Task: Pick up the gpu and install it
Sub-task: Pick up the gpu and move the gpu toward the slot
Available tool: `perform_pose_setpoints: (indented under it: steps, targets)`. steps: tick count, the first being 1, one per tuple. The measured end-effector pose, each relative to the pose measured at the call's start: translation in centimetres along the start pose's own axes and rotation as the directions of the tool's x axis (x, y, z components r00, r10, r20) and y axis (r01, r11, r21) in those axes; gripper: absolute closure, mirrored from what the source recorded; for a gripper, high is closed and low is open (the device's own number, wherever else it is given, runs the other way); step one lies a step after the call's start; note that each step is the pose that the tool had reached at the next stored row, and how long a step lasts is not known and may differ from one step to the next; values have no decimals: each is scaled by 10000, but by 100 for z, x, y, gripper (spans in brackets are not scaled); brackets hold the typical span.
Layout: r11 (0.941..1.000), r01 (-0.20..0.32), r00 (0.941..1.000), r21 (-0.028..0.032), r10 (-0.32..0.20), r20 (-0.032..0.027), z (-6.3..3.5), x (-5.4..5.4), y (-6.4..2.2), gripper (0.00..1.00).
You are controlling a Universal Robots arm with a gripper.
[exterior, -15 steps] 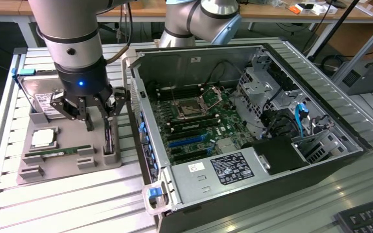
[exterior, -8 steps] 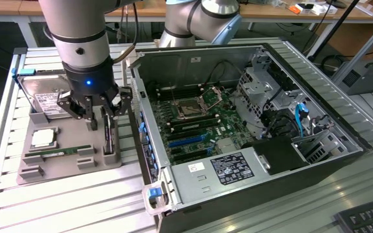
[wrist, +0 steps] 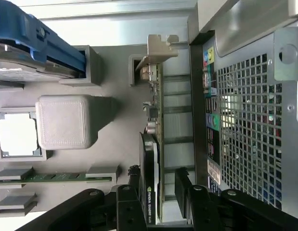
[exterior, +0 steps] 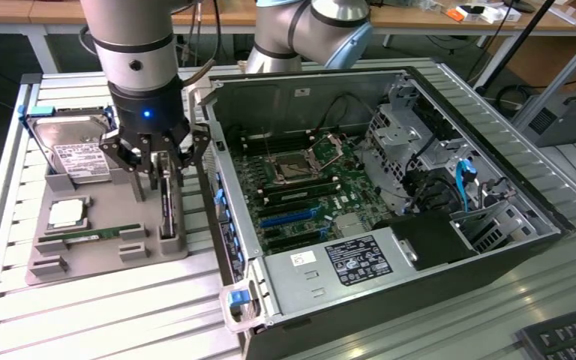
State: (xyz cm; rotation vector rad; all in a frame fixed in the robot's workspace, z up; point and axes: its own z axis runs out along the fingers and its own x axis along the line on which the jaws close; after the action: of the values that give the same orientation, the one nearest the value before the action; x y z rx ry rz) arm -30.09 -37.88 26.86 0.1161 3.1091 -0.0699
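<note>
One card to move, and as we look in, neither half of the job is finished. We find the gpu standing on its long edge in the grey parts tray, on the exterior view's left, just beside the open computer case. On the wrist view we catch the same card edge-on, its silver end bracket sitting at the far end of its holder.

The gripper is right down over it. We see the jaws standing apart, one dark finger on either side of the card. A gap shows on at least one side, so by our reading they straddle it without clamping. Nothing is held.

Toward the left edge of the exterior frame, the hard drive, the processor and the memory stick lie in their own holders, apart from the fingers. At the centre of that frame, the motherboard sits inside the case with its blue expansion slots bare and no card seated.

Our call is that this is early going. The approach is made and the fingers are lined up, but the grasp is not closed, the card has not left the tray, and the install has not begun.
</note>
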Motion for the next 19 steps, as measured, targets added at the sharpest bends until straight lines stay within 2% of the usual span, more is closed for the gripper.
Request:
perform_pose_setpoints:
  steps: [11,19]
  targets:
    - [10000,2,10000,1,-2,-1,46,30,58,58]
    - [10000,2,10000,0,-2,0,127,46,63,58]
